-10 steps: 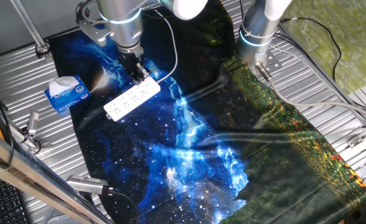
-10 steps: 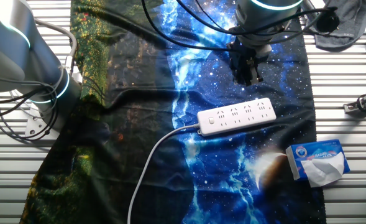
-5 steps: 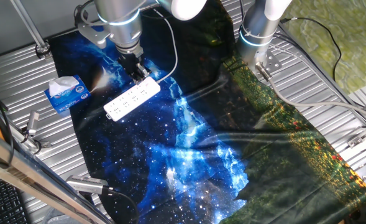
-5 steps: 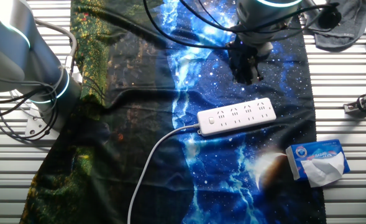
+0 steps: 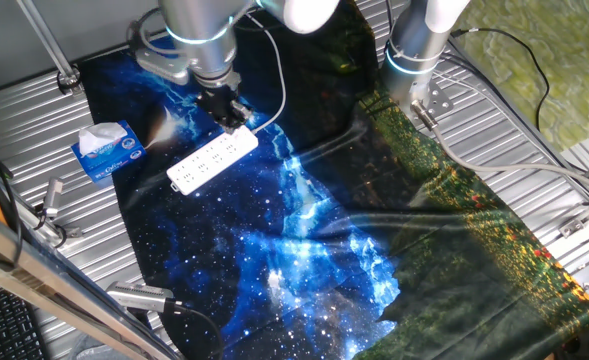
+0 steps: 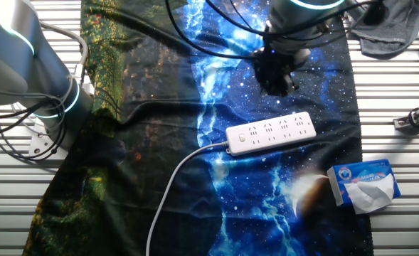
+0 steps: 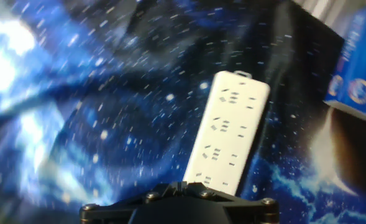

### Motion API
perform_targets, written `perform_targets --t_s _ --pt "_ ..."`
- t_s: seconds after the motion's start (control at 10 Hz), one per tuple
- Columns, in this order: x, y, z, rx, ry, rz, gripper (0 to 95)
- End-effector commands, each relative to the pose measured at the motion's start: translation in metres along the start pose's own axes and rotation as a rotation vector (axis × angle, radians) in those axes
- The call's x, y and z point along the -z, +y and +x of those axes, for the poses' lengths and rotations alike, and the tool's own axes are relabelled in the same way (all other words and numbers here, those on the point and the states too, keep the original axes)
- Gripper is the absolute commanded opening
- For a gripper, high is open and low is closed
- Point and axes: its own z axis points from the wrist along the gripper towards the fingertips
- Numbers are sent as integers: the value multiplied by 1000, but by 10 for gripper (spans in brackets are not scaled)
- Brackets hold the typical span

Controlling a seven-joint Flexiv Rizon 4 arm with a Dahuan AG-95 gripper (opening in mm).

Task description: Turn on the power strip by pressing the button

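Note:
The white power strip (image 5: 212, 160) lies on the starry blue cloth, its cord end toward the back right. It also shows in the other fixed view (image 6: 271, 133) and in the hand view (image 7: 229, 130). A small button (image 6: 242, 137) sits near the cord end. My gripper (image 5: 231, 112) hangs well above the cloth by the strip's cord end, and the other fixed view (image 6: 275, 84) shows it apart from the strip, on its far side. In the hand view only the black hand body (image 7: 179, 200) shows. No view shows the fingertips clearly.
A blue-and-white tissue box (image 5: 106, 150) sits left of the strip and also shows in the other fixed view (image 6: 364, 185). The white cord (image 6: 172, 186) runs off the strip's end. A second arm's base (image 5: 414, 55) stands at the back. Metal clamps (image 6: 412, 119) lie on the ridged table.
My gripper has shifted a little sideways along the strip toward its cord end. The hand view is blurred by motion. The strip has not moved.

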Motion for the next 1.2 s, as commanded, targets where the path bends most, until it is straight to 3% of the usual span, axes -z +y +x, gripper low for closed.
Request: perform_targets --t_s 0.1,0.2,0.3,0.6,0.8,1.0,1.1,1.2 --pt "-11 24 22 919 74 127 0" --pt "-11 24 22 1025 88 135 0" --pt "-11 24 22 1232 97 144 0" --pt "-11 24 23 1421 83 149 0" --pt "-12 24 23 1439 84 197 0" --pt "-12 24 24 1460 69 189 0" --pt "-11 24 25 1444 62 173 0" --pt "-11 24 25 1414 49 112 0"
